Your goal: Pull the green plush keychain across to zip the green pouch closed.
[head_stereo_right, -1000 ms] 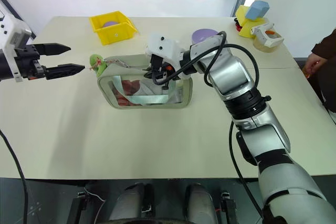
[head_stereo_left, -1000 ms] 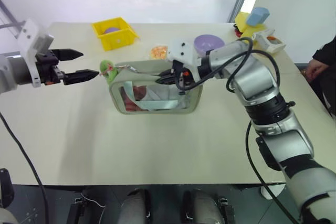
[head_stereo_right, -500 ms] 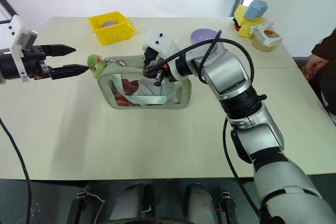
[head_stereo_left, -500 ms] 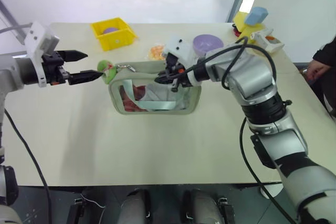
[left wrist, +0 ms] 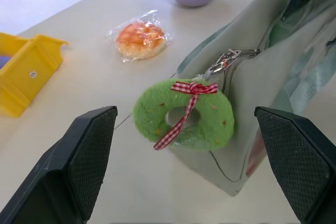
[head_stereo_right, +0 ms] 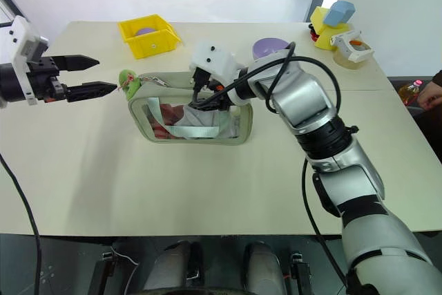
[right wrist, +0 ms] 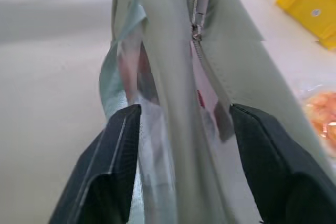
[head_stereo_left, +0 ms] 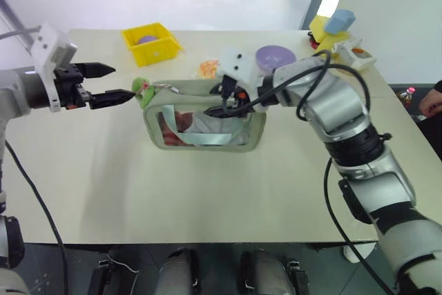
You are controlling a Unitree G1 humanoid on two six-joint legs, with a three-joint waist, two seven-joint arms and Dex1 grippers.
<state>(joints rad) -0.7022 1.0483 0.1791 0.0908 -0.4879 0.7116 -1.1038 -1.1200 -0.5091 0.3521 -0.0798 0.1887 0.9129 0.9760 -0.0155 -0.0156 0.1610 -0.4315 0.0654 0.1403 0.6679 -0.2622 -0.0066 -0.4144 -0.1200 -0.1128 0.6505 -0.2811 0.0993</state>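
The green pouch (head_stereo_left: 204, 124) stands upright mid-table, its clear window facing me and folded contents inside. The green plush keychain (left wrist: 184, 115), a fuzzy ring with a red checked bow, hangs off the zipper pull (left wrist: 227, 60) at the pouch's left end. My left gripper (head_stereo_left: 119, 81) is open just left of the keychain, which lies ahead between its fingers (left wrist: 86, 153) without touching them. At the middle of the pouch's top edge my right gripper (right wrist: 185, 109) is open. Its fingers (right wrist: 118, 161) straddle the fabric and zipper line.
A yellow bin (head_stereo_left: 150, 43) sits at the back left. An orange-speckled packet (head_stereo_left: 208, 68) and a purple bowl (head_stereo_left: 275, 56) lie behind the pouch. Yellow and blue toys (head_stereo_left: 331, 24) stand at the far right corner. A person's hand (head_stereo_left: 431, 101) shows at the right edge.
My right gripper's fingers have parted from their pinch on the pouch's top edge. The left gripper has stayed by the keychain. The person's hand has drawn back toward the right edge.
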